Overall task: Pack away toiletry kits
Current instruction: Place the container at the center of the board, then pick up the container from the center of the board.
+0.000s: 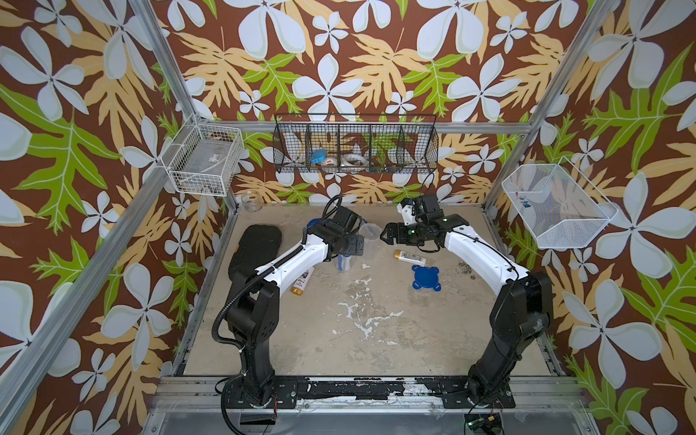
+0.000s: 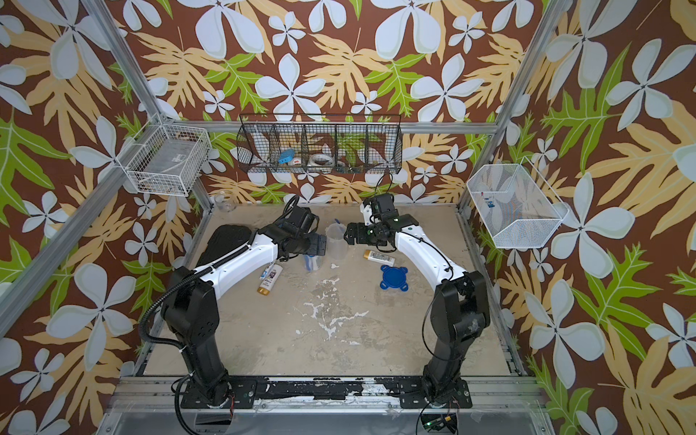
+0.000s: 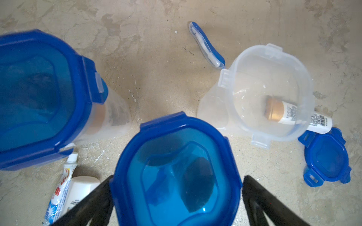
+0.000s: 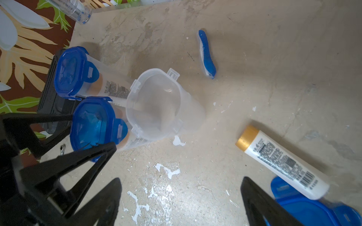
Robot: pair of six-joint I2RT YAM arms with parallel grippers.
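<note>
The left pincer (image 3: 178,176) stands spread wide astride a lidded cup (image 3: 176,152). One finger is on each side of the blue lid and a sliver of gap shows at one side, so it has no hold on the cup. That kit looks finished. A second lidded cup (image 3: 39,97) stands just beside this pincer, and a toothpaste tube (image 3: 62,184) lies against a white bottle (image 3: 80,189) by one finger.

The right pincer (image 4: 180,179) hangs wide apart and empty over the bare surface (image 4: 254,78). Ahead of its tips stands the open cup (image 4: 156,105), which looks empty. A gold-capped bottle (image 4: 282,160) lies just beside one finger, its base at the edge of the loose lid (image 4: 305,209). The toothbrush (image 4: 206,52) lies farther out, past the cup.

The step in hand seems to be filling this last cup. The left pincer would best rise straight up, so it does not tip the tall cup it straddles. The right pincer should probably turn across the bottle and close on the white barrel rather than the slick cap. It can then lift clear of the lid and lower the bottle end-first into the cup's mouth. The cup is light and unheld, so a nudge at the rim may topple it.
</note>
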